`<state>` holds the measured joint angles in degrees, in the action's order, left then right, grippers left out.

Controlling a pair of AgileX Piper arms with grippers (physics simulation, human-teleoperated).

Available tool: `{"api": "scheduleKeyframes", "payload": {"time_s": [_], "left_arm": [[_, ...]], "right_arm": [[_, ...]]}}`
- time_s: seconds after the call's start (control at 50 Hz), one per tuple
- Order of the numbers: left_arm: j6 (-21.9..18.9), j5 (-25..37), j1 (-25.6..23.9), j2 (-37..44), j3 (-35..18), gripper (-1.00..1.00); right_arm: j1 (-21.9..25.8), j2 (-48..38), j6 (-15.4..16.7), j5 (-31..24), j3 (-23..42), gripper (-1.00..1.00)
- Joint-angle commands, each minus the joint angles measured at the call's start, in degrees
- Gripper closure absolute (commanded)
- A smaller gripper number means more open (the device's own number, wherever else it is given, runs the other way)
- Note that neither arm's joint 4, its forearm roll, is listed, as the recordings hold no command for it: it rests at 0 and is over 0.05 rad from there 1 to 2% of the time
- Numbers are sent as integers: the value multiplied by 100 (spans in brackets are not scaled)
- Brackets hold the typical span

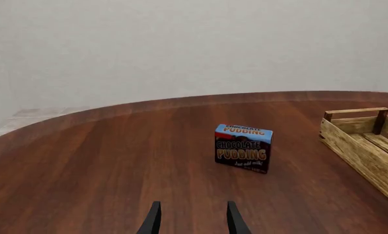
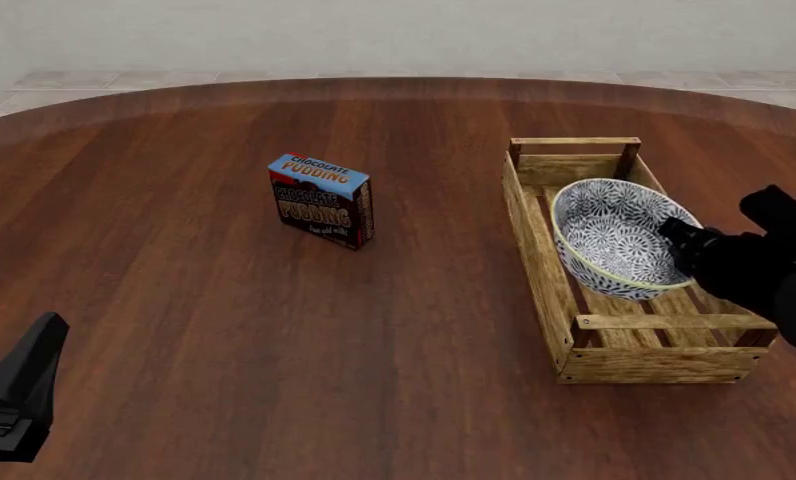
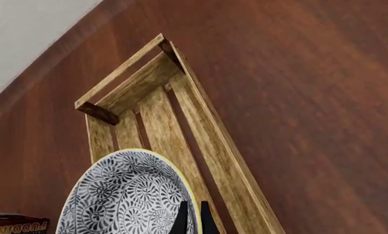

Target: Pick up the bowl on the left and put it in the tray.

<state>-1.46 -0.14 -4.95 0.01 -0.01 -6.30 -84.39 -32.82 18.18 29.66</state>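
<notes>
Table point(image 2: 211, 330): broad round top, dark reddish wood grain, glossy.

Tray point(image 2: 538, 255): long light-wood slatted crate, low sides, raised end rails, on the table's right half. Rough, stiff, square-edged.

Bowl point(image 2: 618, 235): round, deep, white with dense blue-grey floral pattern, pale yellow rim. Sits tilted within the tray, over the slats toward the far end; whether it rests on them cannot be told. Judged rigid, glazed and slippery, moderately heavy, chips if dropped. Best hold is the thin rim, one finger inside, one outside.

Pudding box point(image 2: 321, 200): small cardboard carton, upright, well left of the tray.

Right gripper point(image 3: 190, 219): fingers close together, pinching the bowl's rim at its near-right edge.

Left gripper point(image 1: 190, 219): fingers apart, holding nothing, low over bare table, well short of the box.
</notes>
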Motion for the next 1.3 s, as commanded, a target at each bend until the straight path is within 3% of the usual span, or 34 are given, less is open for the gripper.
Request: {"api": "scheduleKeyframes", "payload": {"time_s": [0.02,1.3], "left_arm": [[-3,4,-2,0,0,-100],[-6,-17,12,0,0,-100]], "right_arm": [[-12,-19,-45,23,43,100],[-65,-403,-111,263,111,100]]}}
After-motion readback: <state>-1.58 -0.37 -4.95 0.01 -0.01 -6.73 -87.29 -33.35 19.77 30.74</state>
